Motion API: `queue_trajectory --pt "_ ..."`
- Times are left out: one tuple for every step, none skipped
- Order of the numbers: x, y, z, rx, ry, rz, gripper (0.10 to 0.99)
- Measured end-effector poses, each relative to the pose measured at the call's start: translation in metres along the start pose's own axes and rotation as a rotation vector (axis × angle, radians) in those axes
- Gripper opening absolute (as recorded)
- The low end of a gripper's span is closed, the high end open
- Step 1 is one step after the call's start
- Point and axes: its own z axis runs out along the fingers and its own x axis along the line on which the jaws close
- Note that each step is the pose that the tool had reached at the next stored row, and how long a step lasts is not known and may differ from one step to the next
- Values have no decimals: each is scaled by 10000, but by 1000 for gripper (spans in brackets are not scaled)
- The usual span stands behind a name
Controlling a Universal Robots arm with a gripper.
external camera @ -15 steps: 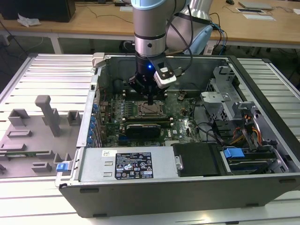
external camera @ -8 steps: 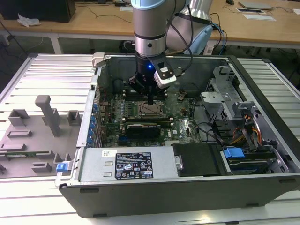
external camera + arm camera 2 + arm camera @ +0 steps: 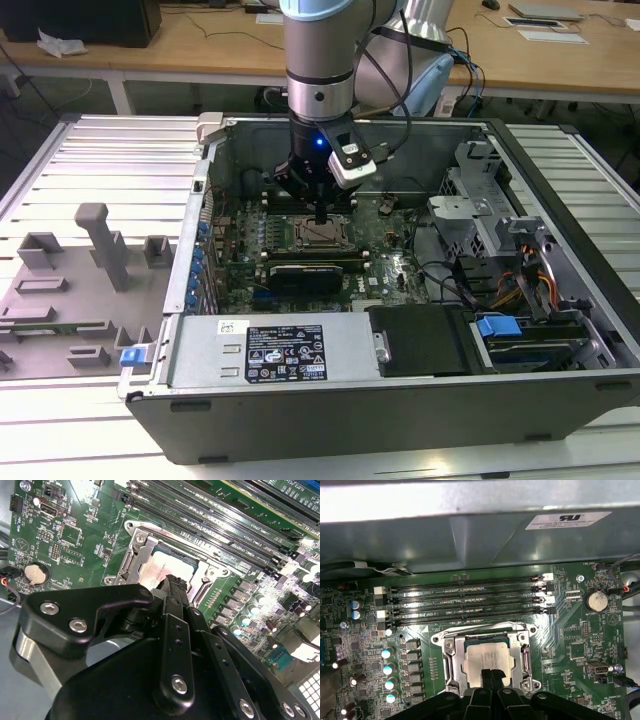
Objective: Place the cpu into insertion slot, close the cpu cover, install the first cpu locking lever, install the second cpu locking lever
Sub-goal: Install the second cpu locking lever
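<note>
The cpu (image 3: 485, 655) lies flat in the insertion slot (image 3: 322, 235) on the green motherboard, its dull silver top showing in both wrist views (image 3: 162, 567). The cpu cover (image 3: 451, 660), a silver frame, lies down around it, and the chip shows through its window. My gripper (image 3: 490, 674) hangs straight over the chip with its two black fingers pressed together and nothing between them; the tips (image 3: 175, 582) are at or just above the chip's top. In the exterior view the gripper (image 3: 319, 213) reaches down into the open computer case.
Long black memory slots (image 3: 465, 600) run beside the socket, and a long black card (image 3: 305, 272) lies on its other side. The case wall (image 3: 470, 540), the power supply (image 3: 270, 350) and the drive cage (image 3: 470, 200) ring the board. A grey fixture tray (image 3: 80, 280) sits at the exterior view's left.
</note>
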Motion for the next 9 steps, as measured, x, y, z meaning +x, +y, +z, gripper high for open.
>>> queue_trajectory --pt "-1 -1 -12 10 2 -2 106" --pt "-4 -1 -47 15 -2 -2 106" --pt "-8 -2 -101 37 -4 -3 106" --pt "-10 -2 -131 48 -5 -3 106" --pt "-10 -2 -139 56 -5 -4 106" --pt "-11 -2 -141 57 -6 -5 106" --pt "-11 -2 -141 58 -6 -4 106" --pt "-11 -2 -141 58 -6 -4 106" --pt "-10 -2 -141 59 -6 -4 106"
